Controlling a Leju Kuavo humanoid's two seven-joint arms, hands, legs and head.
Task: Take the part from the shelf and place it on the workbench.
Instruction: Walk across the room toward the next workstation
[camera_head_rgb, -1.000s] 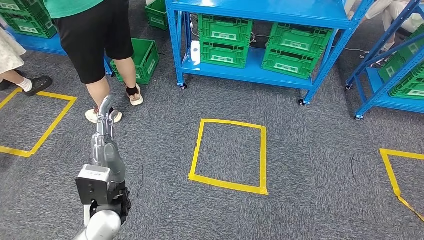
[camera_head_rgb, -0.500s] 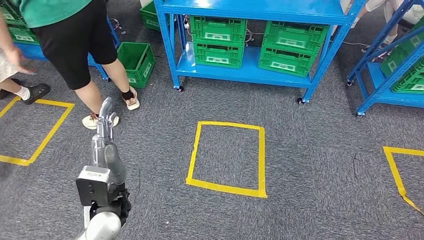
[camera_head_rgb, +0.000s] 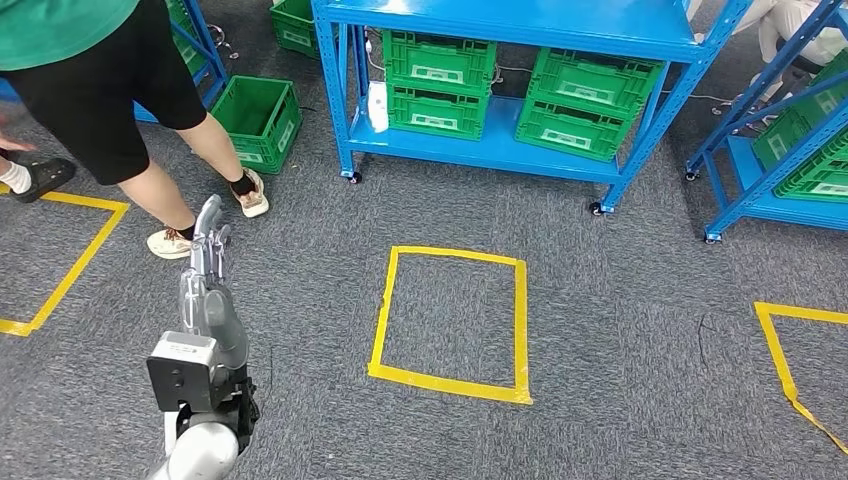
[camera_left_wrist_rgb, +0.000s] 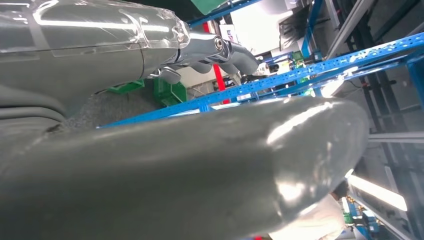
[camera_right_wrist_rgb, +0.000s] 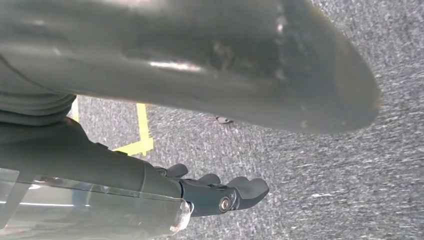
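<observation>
A blue wheeled shelf (camera_head_rgb: 487, 146) stands ahead on the grey carpet, with green crates (camera_head_rgb: 444, 80) stacked on its lower board; I cannot make out a single part in them. My left arm reaches forward at the lower left. Its left hand (camera_head_rgb: 208, 232) is stretched out above the carpet with nothing in it. In the left wrist view the left hand (camera_left_wrist_rgb: 220, 50) shows straight fingers and holds nothing. The right hand (camera_right_wrist_rgb: 220, 192) hangs over the carpet, fingers loosely apart and empty.
A person (camera_head_rgb: 120, 100) in black shorts walks close in front of my left hand. A green crate (camera_head_rgb: 258, 118) sits on the floor by the shelf's left post. A yellow tape square (camera_head_rgb: 381, 310) marks the carpet ahead. Another blue shelf (camera_head_rgb: 780, 160) stands at the right.
The whole view has shifted slightly as the camera moved. The person has stepped further to the left. My left arm keeps the same pose.
</observation>
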